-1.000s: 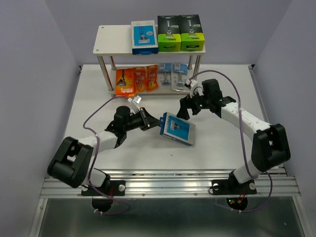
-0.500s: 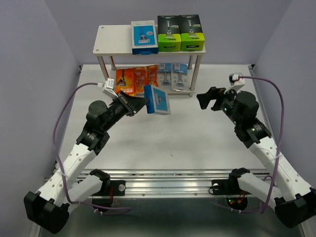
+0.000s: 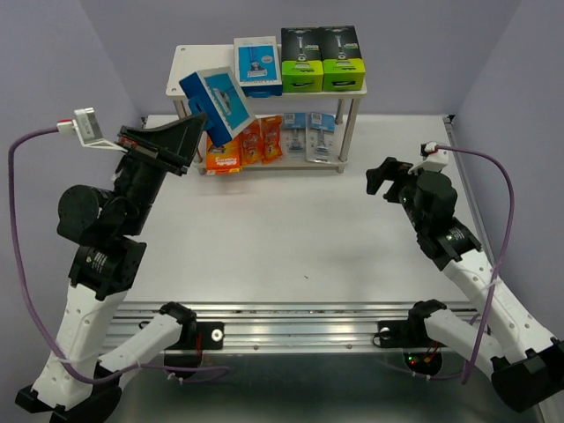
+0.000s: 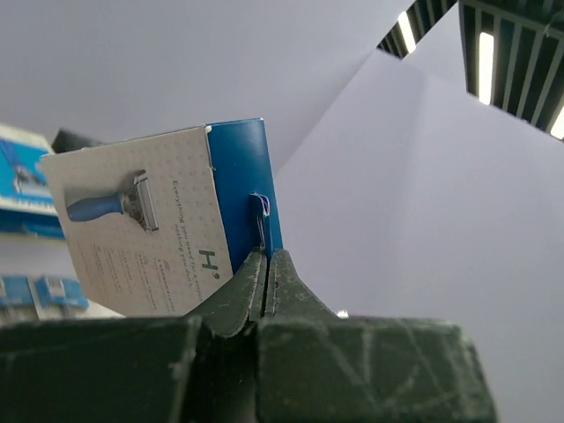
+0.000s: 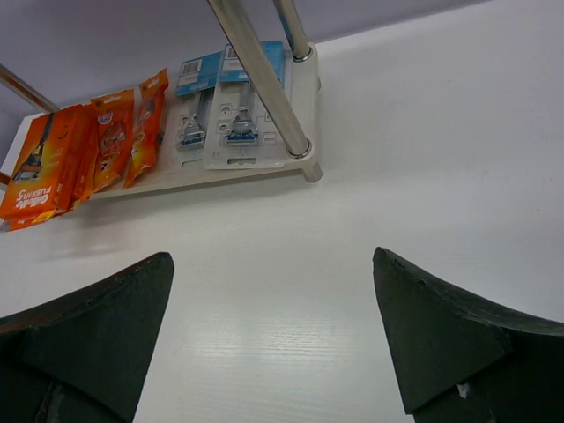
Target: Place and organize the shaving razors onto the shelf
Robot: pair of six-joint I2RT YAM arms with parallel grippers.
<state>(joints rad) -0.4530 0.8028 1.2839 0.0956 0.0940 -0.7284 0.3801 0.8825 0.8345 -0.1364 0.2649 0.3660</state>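
**A:** What's biggest here?

**B:** The white desk (image 3: 291, 256), then the shelf (image 3: 198, 75) at its far edge.

**A:** And the arms?

**B:** The left end effector (image 3: 199, 120) is clamped tight on a blue razor box (image 3: 218, 101), holding it tilted in the air by the shelf's upper left front corner. The right end effector (image 3: 385, 176) hangs over the desk, fingers wide apart, gripping nothing.

**A:** The other packs?

**B:** One blue box (image 3: 257, 66) and two black-and-green boxes (image 3: 322, 58) stand on top. Orange packs (image 3: 240, 145) and light-blue cards (image 3: 313, 132) sit on the lower level.
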